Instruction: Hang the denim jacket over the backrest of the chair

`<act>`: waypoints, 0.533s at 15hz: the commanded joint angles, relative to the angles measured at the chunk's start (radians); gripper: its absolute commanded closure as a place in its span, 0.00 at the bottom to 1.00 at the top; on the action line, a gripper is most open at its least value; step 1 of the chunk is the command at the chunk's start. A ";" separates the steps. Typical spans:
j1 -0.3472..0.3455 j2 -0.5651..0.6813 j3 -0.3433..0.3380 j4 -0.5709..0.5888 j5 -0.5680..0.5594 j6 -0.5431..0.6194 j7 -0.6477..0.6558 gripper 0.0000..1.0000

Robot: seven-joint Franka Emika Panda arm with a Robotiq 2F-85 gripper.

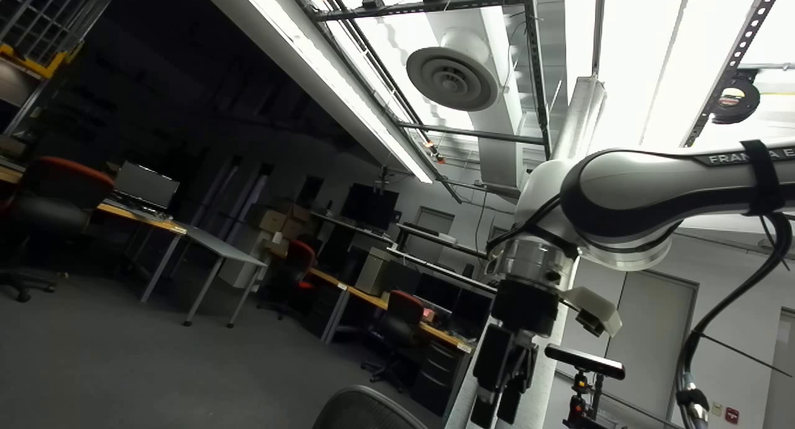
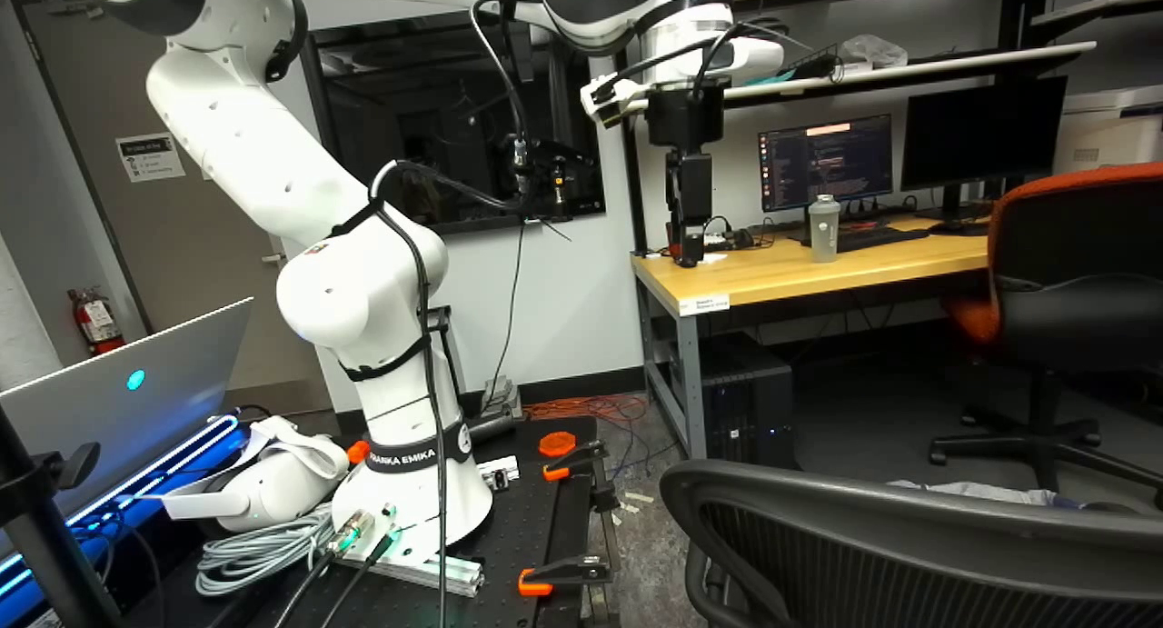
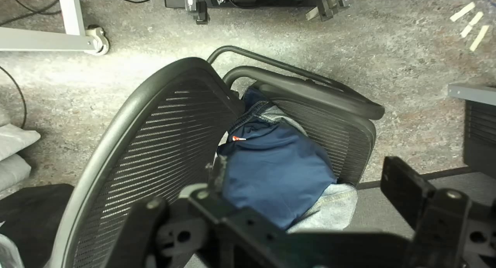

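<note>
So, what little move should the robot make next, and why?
I'd probably lower the open, empty gripper toward the jacket: the wrist view shows it below, lying bunched on the seat, not yet over the backrest, so it likely needs grasping first.

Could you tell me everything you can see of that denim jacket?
The denim jacket lies bunched on the chair's seat, beside the mesh backrest (whether touching is unclear) rather than over it. A smooth, dark blue area, perhaps lining, faces up; paler, faded denim shows at its edges, one corner seeming to spill past the seat. Stitched seams and a small red tag lie near the backrest. The robot's open gripper holds none of it but hides part in the wrist view.
</note>
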 commanded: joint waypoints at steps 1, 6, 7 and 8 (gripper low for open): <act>0.010 0.000 -0.009 0.002 -0.005 -0.002 0.004 0.00; 0.010 0.005 -0.010 0.002 -0.005 -0.002 0.004 0.00; 0.008 0.013 -0.012 0.004 -0.005 -0.002 0.004 0.00; 0.007 0.022 -0.013 0.005 -0.005 -0.002 0.004 0.00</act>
